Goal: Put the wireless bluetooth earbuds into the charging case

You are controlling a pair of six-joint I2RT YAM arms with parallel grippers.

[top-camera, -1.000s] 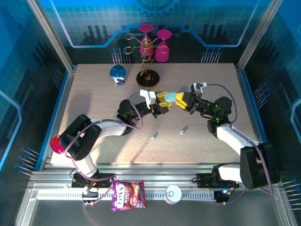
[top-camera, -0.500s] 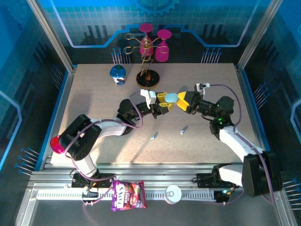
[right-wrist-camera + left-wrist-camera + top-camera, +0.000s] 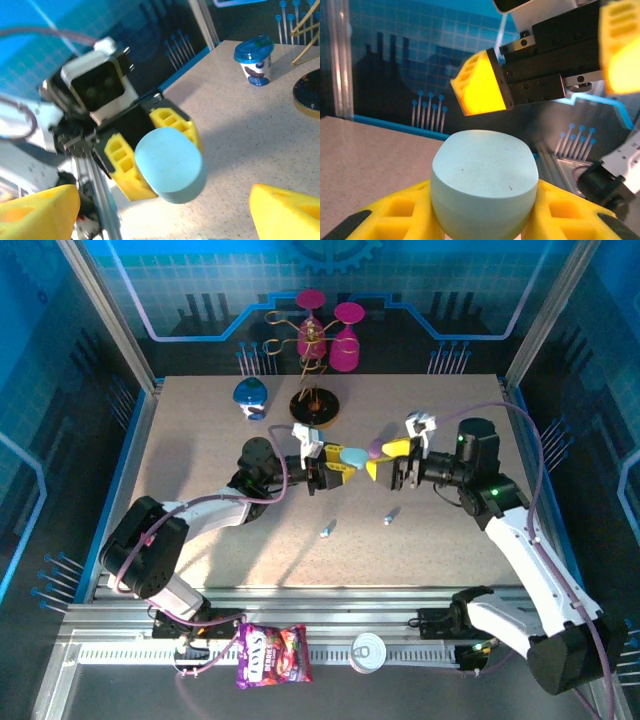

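Over the speckled table (image 3: 190, 440), pale-blue case (image 3: 485, 180) between left fingers (image 3: 395, 210).

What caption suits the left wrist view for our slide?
Left gripper holds a pale blue case facing the open right gripper.

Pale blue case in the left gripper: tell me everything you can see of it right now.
The pale blue case is a smooth, matte, pebble-shaped shell that looks like plastic, with an oval face and rounded sides. No seam or opening shows, so it looks closed. It is clamped between the yellow fingers of the left gripper and held in the air above the table. Its oval face points at the right gripper, which is open, close by and not touching it.
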